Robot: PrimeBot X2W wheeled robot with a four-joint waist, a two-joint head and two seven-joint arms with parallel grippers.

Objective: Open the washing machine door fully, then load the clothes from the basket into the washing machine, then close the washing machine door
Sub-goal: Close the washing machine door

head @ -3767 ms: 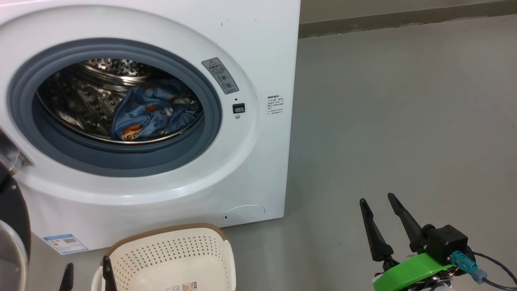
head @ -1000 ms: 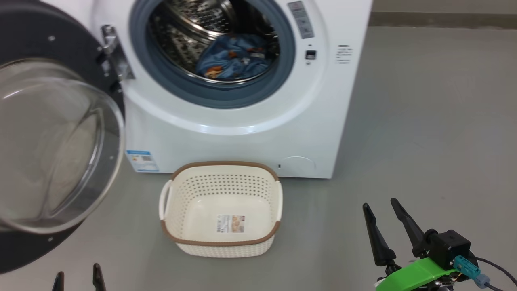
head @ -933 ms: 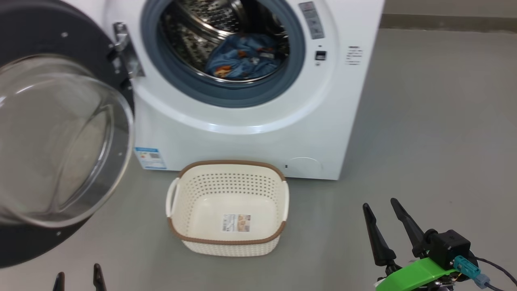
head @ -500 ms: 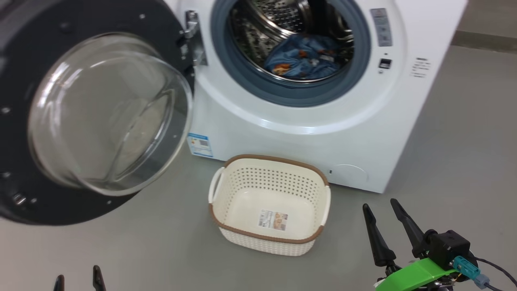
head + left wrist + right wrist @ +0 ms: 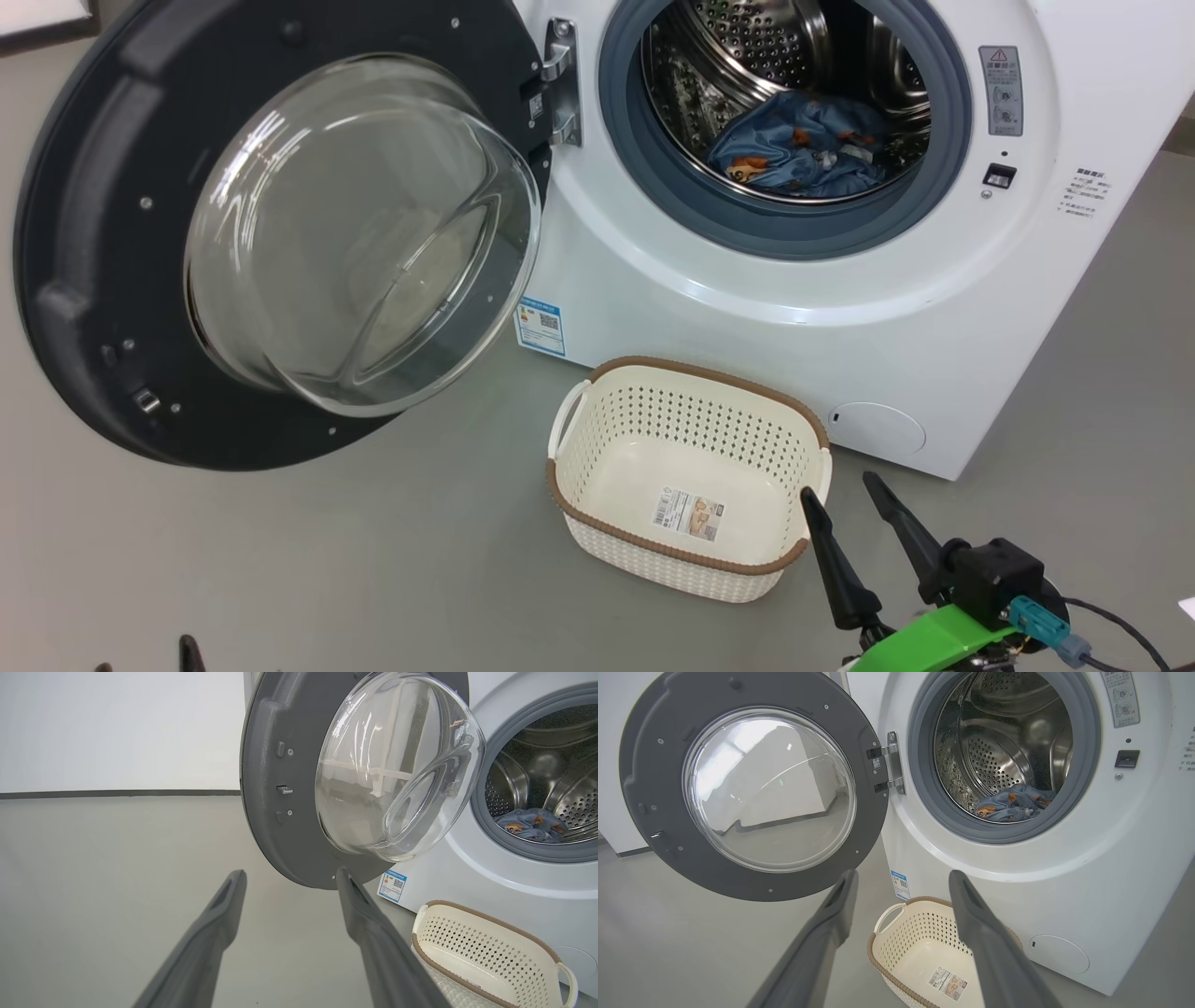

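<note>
The washing machine [image 5: 840, 317] stands with its door [image 5: 84, 280] swung wide open to the left. The clothes [image 5: 803, 145], blue with orange prints, lie inside the steel drum. On the floor in front sits the cream basket [image 5: 569, 439], holding nothing but its sticker. My right gripper [image 5: 840, 490] hangs open just right of the basket's near corner. Its fingers [image 5: 831, 924] frame the basket [image 5: 878, 956] below the door [image 5: 649, 788]. Low at the left, my left gripper [image 5: 289, 873] is open and points at the door's lower edge [image 5: 280, 826], with nothing between its fingers.
Grey floor [image 5: 327, 560] spreads in front of and to the left of the machine. A white wall with a dark skirting strip [image 5: 117, 794] runs behind the door. A blue label [image 5: 541, 327] marks the machine's lower front.
The head camera has swung, so machine, door and basket have slid right in the picture. My right gripper sits slightly lower and further left in view. Both grippers have stayed open.
</note>
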